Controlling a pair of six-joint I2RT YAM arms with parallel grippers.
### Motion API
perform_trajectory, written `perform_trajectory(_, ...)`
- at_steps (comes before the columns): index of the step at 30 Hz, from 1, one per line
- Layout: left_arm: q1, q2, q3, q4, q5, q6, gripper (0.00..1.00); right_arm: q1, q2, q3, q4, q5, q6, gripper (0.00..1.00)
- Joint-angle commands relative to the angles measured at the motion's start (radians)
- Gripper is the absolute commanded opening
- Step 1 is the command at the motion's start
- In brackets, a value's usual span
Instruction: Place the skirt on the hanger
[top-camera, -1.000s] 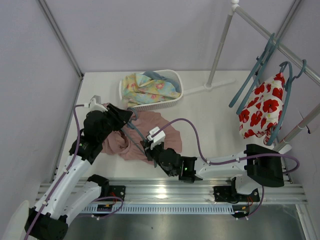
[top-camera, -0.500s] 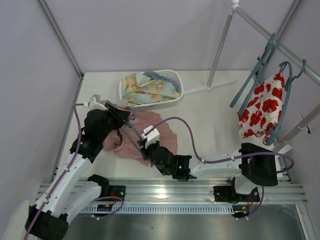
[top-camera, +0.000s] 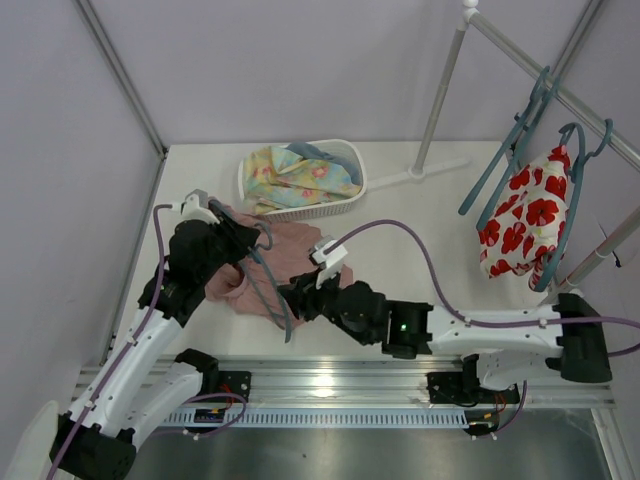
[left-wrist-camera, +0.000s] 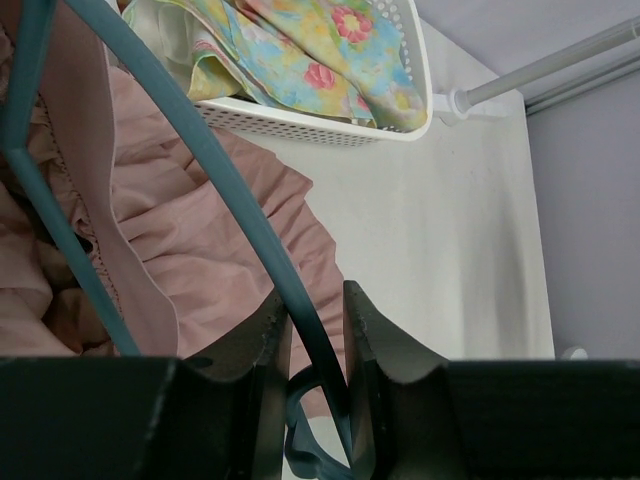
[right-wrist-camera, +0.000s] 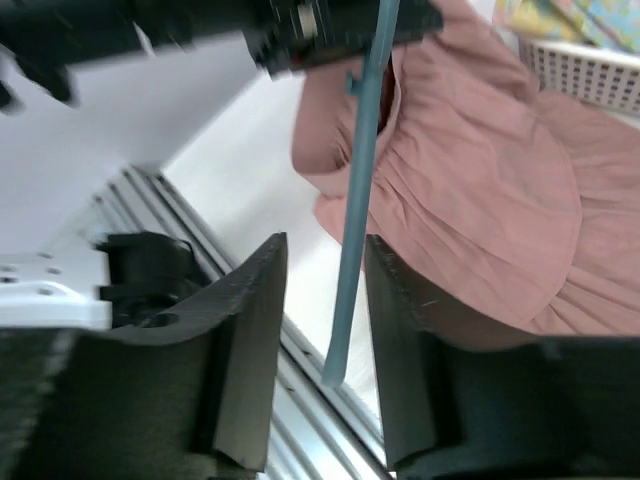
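A: The skirt (top-camera: 300, 245), dusty-pink soft fabric with ruffles: where does it lie, seen from the top?

B: Crumpled on the white table (top-camera: 420, 240), toward 8 o'clock of its middle. A white perforated plastic basket (top-camera: 345, 195) sits just at the skirt's 12 o'clock, filled with a pastel yellow-and-blue floral cloth (top-camera: 295, 175).

A: And the slim teal plastic hanger?

B: The hanger (top-camera: 270, 295) slants across the skirt's 9 o'clock side. The left gripper (top-camera: 250, 245) has it at the upper end. The right gripper (top-camera: 292, 298) sits by the lower end, near the skirt's 6 o'clock edge. Far out at 3 o'clock a white cloth with red flowers (top-camera: 525, 215) hangs, well apart from all this.

A: The left wrist view?

B: The left gripper (left-wrist-camera: 312, 305) is clamped on the hanger's (left-wrist-camera: 232, 190) curved arm, one finger against each side. The skirt (left-wrist-camera: 200, 230) lies beneath, and a strip of it shows between the hanger's two bars at 9 o'clock. The basket (left-wrist-camera: 330, 135) is at 12 o'clock.

A: The right wrist view?

B: The right gripper's (right-wrist-camera: 325, 245) jaws stand apart. The hanger's (right-wrist-camera: 360, 180) bar runs down between them, nearer one finger; whether it touches, I cannot tell. The skirt (right-wrist-camera: 480, 180) spreads toward 2 o'clock, behind the bar.
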Motion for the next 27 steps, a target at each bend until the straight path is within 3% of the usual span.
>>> perform_trajectory(1, 0.003, -0.014, 0.026, 0.024, -0.002, 0.057, 0.01, 0.005, -0.102, 0.022, -0.051, 0.028, 0.041, 0.44)
perform_trajectory(5, 0.003, -0.02, 0.035, 0.013, 0.003, 0.059, 0.01, -0.072, -0.104, 0.032, -0.143, 0.097, 0.141, 0.49)
perform_trajectory(8, 0.003, -0.026, 0.041, 0.006, 0.007, 0.06, 0.01, -0.193, -0.078, 0.028, -0.188, 0.026, 0.259, 0.49)
perform_trajectory(12, 0.003, -0.026, 0.036, -0.005, 0.021, 0.063, 0.01, -0.271, 0.014, 0.06, -0.165, -0.044, 0.276, 0.51)
perform_trajectory(18, 0.003, -0.042, 0.035, -0.017, 0.035, 0.062, 0.01, -0.287, 0.209, 0.164, -0.095, -0.163, 0.255, 0.55)
perform_trajectory(27, 0.003, -0.068, 0.038, -0.04, 0.041, 0.063, 0.01, -0.288, 0.358, 0.197, 0.099, -0.336, 0.223, 0.63)
